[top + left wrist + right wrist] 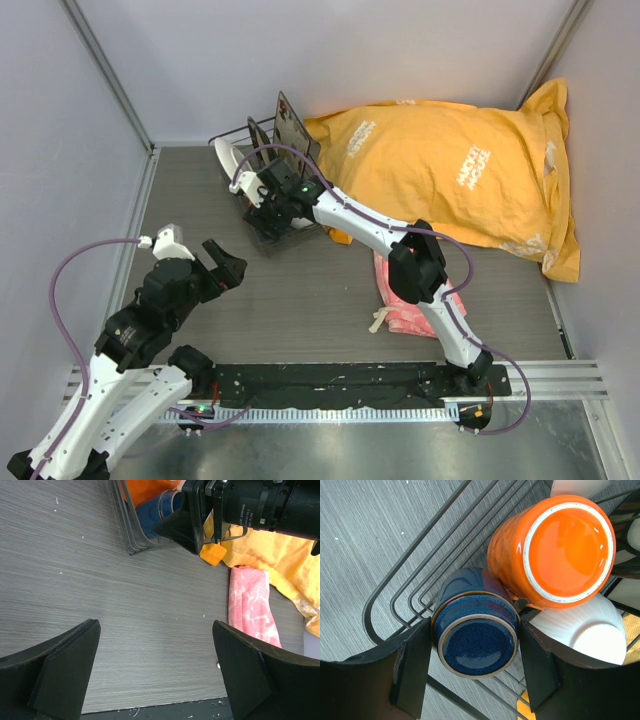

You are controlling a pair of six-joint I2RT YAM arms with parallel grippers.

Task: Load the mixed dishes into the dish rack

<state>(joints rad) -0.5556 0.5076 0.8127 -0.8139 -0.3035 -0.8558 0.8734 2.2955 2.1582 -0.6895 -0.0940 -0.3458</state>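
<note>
SURFACE: table (300, 290), grey wood-grain top, few white specks, walled on three sides.

ITEM 1: dish rack (129, 540), dark wire, standing directly on table toward far side, left of centre.

ITEM 2: yellow bag (450, 170), large, pillow-like, printed lettering; lies right of dish rack along far wall, left end close against rack, one orange corner just beside rack's near right corner.

ITEM 3: pink cloth (415, 300), crumpled, pale pattern; right of dish rack and nearer, apart from it, far edge against yellow bag.
</note>
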